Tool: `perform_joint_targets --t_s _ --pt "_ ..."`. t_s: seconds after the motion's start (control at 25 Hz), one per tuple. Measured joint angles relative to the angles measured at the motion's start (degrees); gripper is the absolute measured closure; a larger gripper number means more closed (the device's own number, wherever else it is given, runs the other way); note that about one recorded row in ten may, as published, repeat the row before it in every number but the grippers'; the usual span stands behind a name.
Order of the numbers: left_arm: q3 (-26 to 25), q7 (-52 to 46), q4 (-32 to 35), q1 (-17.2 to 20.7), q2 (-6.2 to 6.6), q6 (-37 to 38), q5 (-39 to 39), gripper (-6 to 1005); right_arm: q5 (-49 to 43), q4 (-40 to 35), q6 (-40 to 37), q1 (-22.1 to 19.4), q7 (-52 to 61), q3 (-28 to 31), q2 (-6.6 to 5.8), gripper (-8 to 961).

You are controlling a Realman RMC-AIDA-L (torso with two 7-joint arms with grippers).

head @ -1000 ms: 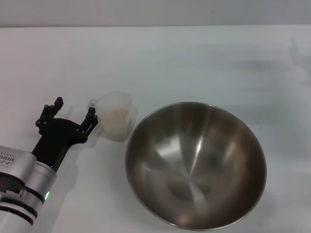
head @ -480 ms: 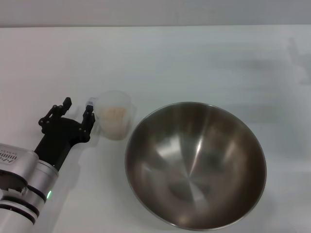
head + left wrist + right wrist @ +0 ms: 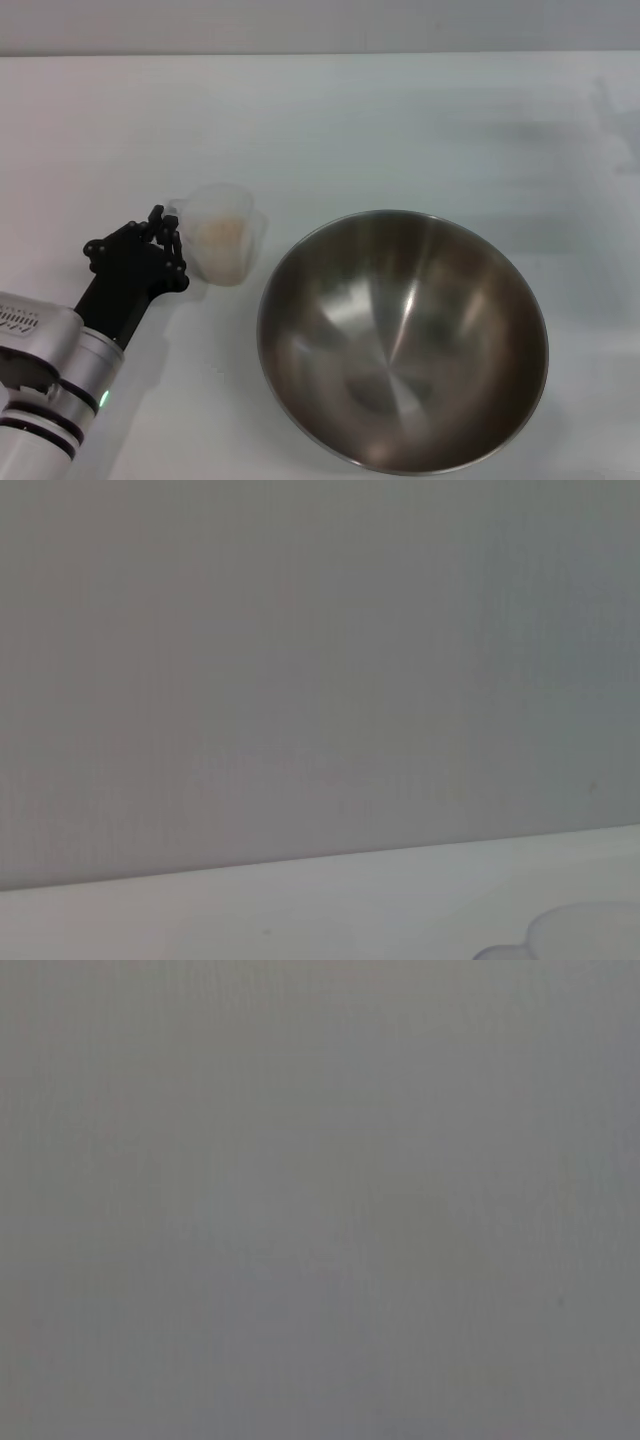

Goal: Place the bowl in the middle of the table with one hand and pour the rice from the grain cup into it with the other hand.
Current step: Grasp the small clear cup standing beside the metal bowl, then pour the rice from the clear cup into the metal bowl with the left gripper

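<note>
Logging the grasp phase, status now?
Left gripper closing on cup handle, cup on table. Right gripper out of view. Rice in cup; bowl empty beside it. Nothing in the way.

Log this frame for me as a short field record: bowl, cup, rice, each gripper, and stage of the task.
bowl: on the table, upright, nothing in it
grain cup: just left of the bowl, apart from its rim
rice: all inside the grain cup
left gripper: closing on the grain cup's handle side
right gripper: out of sight
stage: bowl placed, cup being gripped, pouring not yet begun
</note>
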Motion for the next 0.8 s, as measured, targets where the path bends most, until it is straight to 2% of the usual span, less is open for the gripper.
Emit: perform_joint_targets --t_s 0.28,0.36,0.44,0.52,0.6,0.64,0.76,0.8 --pt "-0.01 -0.32 -0.46 -0.24 0.00 0.56 0.05 920 -0.03 0.00 0.00 0.00 0.00 0.00 0.00 245" --pt "-0.02 -1.40 -0.48 -0.55 0.00 2.81 -0.12 967 -0.03 0.00 0.00 -0.04 0.00 0.00 0.00 245" --pt "-0.07 -1.40 -0.34 -0.73 0.00 3.81 -0.26 968 0.01 0.00 -0.02 -0.05 0.00 0.00 0.00 245" --pt "-0.05 -0.35 0.36 -1.49 0.00 7.25 -0.16 969 0.04 0.00 -0.08 -0.06 0.00 0.00 0.00 245" --pt "2.06 6.43 2.66 -3.53 0.00 15.80 0.19 970 0.03 -0.01 -0.52 -0.11 -0.01 0.04 -0.21 245" --pt "2.06 6.43 2.66 -3.53 0.00 15.80 0.19 971 0.03 -0.01 -0.52 -0.11 -0.01 0.04 -0.21 245" --pt "7.00 15.18 5.81 -5.69 0.01 23.85 0.22 972 0.16 -0.02 -0.44 -0.12 -0.08 0.11 -0.58 245" --pt "7.00 15.18 5.81 -5.69 0.01 23.85 0.22 973 0.16 -0.02 -0.44 -0.12 -0.08 0.11 -0.58 245"
